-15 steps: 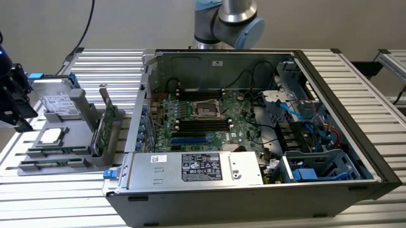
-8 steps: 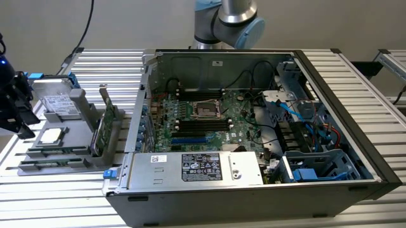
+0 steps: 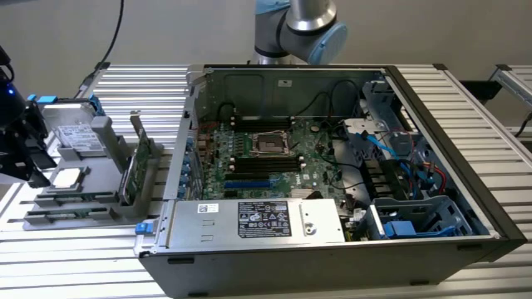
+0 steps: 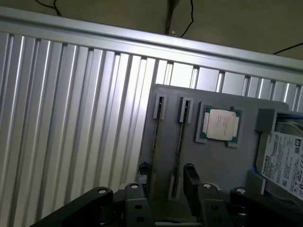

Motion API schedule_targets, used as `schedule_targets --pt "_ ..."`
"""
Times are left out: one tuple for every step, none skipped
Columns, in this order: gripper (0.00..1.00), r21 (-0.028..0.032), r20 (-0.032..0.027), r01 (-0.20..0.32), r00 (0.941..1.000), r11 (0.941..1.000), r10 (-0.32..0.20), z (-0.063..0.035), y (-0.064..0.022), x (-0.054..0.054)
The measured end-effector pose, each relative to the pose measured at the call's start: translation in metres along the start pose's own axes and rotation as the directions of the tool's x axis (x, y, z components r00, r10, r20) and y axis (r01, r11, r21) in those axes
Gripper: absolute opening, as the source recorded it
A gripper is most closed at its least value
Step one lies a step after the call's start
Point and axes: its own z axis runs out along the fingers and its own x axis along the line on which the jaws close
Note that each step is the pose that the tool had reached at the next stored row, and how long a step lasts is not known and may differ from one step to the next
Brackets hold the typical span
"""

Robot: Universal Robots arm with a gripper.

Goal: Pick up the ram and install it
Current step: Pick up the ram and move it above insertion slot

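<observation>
Here, in the exterior view, the black robot gripper hangs at the exterior view's far left, over the near end of a grey plastic parts tray that sits on the ribbed aluminium table. The tray carries a silver boxy hard drive and a tall green expansion card standing on edge. To the exterior view's right of the tray lies an open black computer case with its green motherboard exposed.

In the wrist view, the two black fingers stand wide apart with nothing clamped between them. They hover just above the tray's slotted end. The ram, a long thin green stick seen edge-on, stands in the slot just beside a square silver processor chip. A second thin stick stands in the neighbouring slot, parallel to it. Whether either finger touches a stick I cannot tell.
</observation>
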Motion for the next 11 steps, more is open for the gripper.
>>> schedule_targets --pt "0.42 0.0001 0.0003 -0.007 1.0 1.0 0.007 0.0018 0.0 0.0" --pt "0.42 0.0002 0.0006 -0.016 0.9999 0.9999 0.016 0.0036 -0.0001 0.0" --pt "0.42 0.0002 0.0009 -0.028 0.9996 0.9996 0.028 0.0055 -0.0002 0.0" --pt "0.42 0.0002 0.0012 -0.039 0.9992 0.9992 0.039 0.0073 -0.0002 0.0" --pt "0.42 0.0002 0.0015 -0.049 0.9988 0.9988 0.049 0.0091 -0.0002 0.0" --pt "0.42 0.0002 0.0018 -0.058 0.9983 0.9983 0.058 0.0109 -0.0002 0.0" --pt "0.42 0.0003 0.0021 -0.066 0.9978 0.9978 0.066 0.0128 -0.0002 0.0" --pt "0.42 0.0004 0.0023 -0.072 0.9974 0.9974 0.072 0.0145 -0.0002 0.0" --pt "0.42 0.0004 0.0025 -0.078 0.997 0.997 0.078 0.0163 0.0 0.0" --pt "0.42 0.0004 0.0025 -0.081 0.9967 0.9967 0.081 0.0182 0.0004 0.0" --pt "0.42 0.0004 0.0026 -0.084 0.9964 0.9965 0.084 0.0201 0.0014 0.0"
